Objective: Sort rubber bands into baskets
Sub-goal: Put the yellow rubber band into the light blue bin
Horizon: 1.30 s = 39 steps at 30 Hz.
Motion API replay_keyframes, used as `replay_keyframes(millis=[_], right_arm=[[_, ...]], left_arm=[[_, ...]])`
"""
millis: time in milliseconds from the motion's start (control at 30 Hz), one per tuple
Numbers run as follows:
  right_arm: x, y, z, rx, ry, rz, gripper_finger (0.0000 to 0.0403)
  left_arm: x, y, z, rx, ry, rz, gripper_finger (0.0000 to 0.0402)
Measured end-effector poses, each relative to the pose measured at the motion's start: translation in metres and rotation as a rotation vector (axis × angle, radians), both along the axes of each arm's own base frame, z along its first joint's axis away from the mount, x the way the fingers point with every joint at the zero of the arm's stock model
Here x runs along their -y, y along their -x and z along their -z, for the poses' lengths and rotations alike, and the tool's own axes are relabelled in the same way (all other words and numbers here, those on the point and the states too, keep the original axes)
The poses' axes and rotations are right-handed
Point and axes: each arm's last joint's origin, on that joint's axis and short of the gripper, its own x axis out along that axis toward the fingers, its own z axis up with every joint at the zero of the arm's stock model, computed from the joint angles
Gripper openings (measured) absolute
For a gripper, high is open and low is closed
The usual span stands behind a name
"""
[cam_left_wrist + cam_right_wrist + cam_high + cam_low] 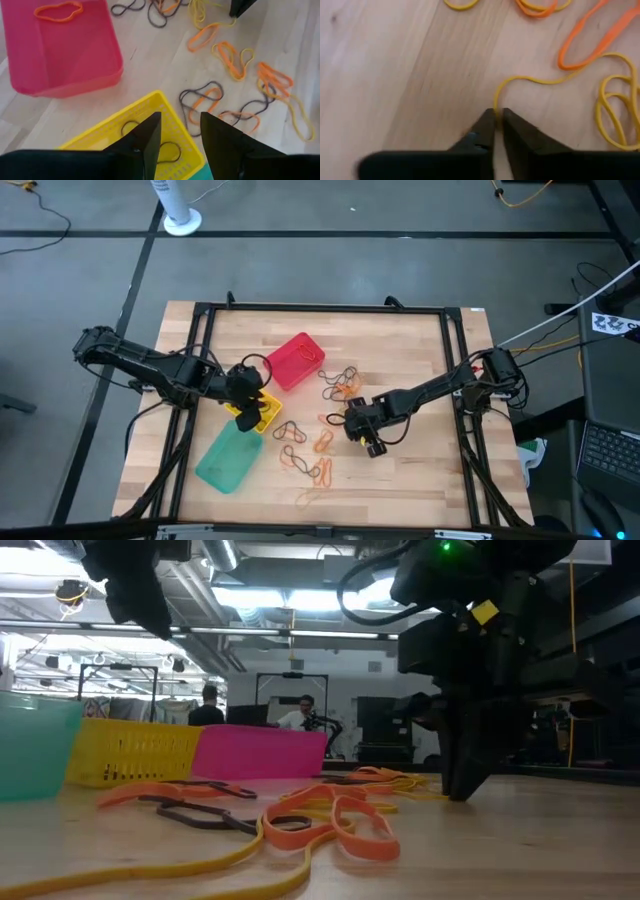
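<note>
My right gripper (498,114) is low on the table's middle (355,423), shut on a thin yellow rubber band (555,80). My left gripper (180,125) is open and empty, hovering above the yellow basket (107,137), which holds a dark band (167,150). In the low view it hangs high at the left (140,595). The red basket (297,360) holds an orange band (57,10). The teal basket (230,458) stands toward the near left. Orange, dark and yellow bands (310,455) lie loose on the wood. My right gripper pinches the yellow band's end loop (496,102) between its two fingertips, a single strand. The fingers come from above, pointing down, tips at the table top (458,792). The rest of the band (615,100) lies slack on the table.
The three baskets cluster at the table's left middle. Loose bands spread from the centre (340,385) toward the near edge (305,498). A black frame rail (320,308) runs around the table. People sit in the room behind (300,715).
</note>
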Motion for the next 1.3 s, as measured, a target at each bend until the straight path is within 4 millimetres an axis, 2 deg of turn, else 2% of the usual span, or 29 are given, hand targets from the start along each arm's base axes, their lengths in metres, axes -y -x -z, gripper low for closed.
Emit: replay_keyframes(millis=[67, 167, 300, 633, 1000, 1300], right_arm=[[0.0, 0.0, 0.0, 0.0, -0.008, -0.004, 0.0009], [-0.002, -0.004, -0.005, -0.008, -0.028, 0.002, 0.0019], [-0.004, -0.013, -0.017, -0.019, -0.036, 0.001, 0.0005], [-0.012, -0.048, -0.075, 0.137, -0.066, -0.017, 0.0004], [-0.015, -0.073, -0.132, 0.348, -0.011, 0.039, 0.0001], [-0.017, -0.082, -0.158, 0.459, -0.024, 0.054, 0.0001]], left_arm=[[0.0, -0.002, -0.001, 0.019, 0.002, 0.004, 0.0128], [0.001, -0.005, -0.004, 0.059, -0.003, 0.024, 0.0125], [0.002, -0.009, -0.008, 0.12, -0.017, 0.058, 0.0119], [0.011, -0.017, -0.018, 0.244, -0.111, 0.214, 0.0115], [0.033, -0.019, -0.027, 0.368, -0.136, 0.346, 0.0115], [0.048, -0.04, -0.012, 0.375, -0.219, 0.447, 0.0115]])
